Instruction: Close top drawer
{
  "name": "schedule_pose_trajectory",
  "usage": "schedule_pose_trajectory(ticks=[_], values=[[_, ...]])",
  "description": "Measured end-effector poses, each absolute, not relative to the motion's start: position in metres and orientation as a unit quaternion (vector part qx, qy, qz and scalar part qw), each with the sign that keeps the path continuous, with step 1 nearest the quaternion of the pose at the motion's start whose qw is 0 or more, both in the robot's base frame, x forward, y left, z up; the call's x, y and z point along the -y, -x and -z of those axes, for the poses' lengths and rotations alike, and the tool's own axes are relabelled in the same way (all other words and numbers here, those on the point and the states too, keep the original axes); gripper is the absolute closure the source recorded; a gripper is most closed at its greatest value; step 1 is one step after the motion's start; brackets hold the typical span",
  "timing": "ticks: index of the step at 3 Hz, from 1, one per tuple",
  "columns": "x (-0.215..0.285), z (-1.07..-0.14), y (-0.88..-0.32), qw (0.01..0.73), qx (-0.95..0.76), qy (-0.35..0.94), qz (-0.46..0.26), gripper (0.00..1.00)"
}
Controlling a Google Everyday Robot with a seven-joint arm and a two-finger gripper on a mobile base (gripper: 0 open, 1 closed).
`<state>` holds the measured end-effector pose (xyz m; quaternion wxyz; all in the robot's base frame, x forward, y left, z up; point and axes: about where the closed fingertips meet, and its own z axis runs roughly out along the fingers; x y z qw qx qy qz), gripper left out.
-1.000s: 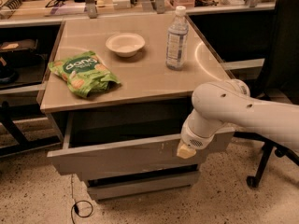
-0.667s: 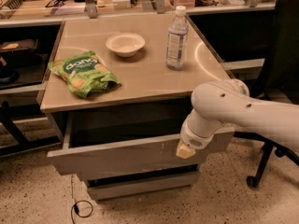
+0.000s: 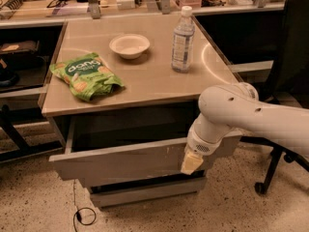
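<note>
The top drawer [image 3: 120, 159] is a wide grey handle-less drawer under the tabletop, pulled partway out, with pale scuffs right of centre on its front. Its inside is dark and in shadow. My gripper [image 3: 191, 162] hangs from the white arm at the right end of the drawer front, its pale tip right against the front panel. A lower grey drawer front [image 3: 145, 192] shows just beneath.
On the tabletop [image 3: 145, 81] lie a green snack bag [image 3: 84, 75], a white bowl [image 3: 129, 45] and a clear water bottle [image 3: 183, 38]. A black office chair [image 3: 285, 81] stands to the right. A cable [image 3: 82, 214] lies on the floor at front left.
</note>
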<state>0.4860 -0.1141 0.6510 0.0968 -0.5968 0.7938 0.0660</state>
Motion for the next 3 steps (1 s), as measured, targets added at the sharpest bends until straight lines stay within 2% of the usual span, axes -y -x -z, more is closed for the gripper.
schedule_pose_trajectory(ticks=[1,2,3], values=[[0.1141,-0.651,-0.4859,0.097,-0.794,0.597,-0.066,0.0],[0.1141,-0.651,-0.4859,0.097,-0.794,0.597,-0.066,0.0],[0.1141,-0.651,-0.4859,0.097,-0.794,0.597,-0.066,0.19]])
